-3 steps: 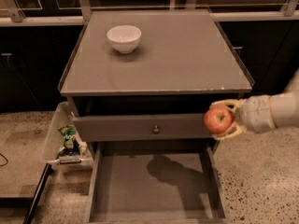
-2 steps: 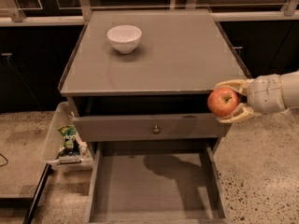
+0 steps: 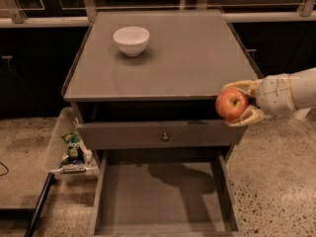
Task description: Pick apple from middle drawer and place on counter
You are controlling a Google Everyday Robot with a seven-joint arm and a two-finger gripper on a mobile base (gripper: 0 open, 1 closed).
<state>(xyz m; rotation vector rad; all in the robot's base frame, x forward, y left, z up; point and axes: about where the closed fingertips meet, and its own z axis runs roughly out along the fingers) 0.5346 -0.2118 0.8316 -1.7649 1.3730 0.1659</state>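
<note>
My gripper (image 3: 237,104) reaches in from the right and is shut on the red apple (image 3: 230,104). It holds the apple in the air at the counter's front right corner, level with the pale front edge. The counter (image 3: 173,58) is the flat grey cabinet top. The middle drawer (image 3: 163,194) is pulled out below, its bare floor showing only a shadow. The arm's white wrist (image 3: 286,95) runs off to the right.
A white bowl (image 3: 131,39) stands on the counter's back left. A closed drawer front with a small round knob (image 3: 165,137) sits above the open drawer. A clear bin (image 3: 69,147) with a green packet hangs at the cabinet's left. Speckled stone floor lies around.
The gripper has lifted the apple from in front of the knob drawer up to the height of the counter's front edge. Bowl and drawers have not moved.
</note>
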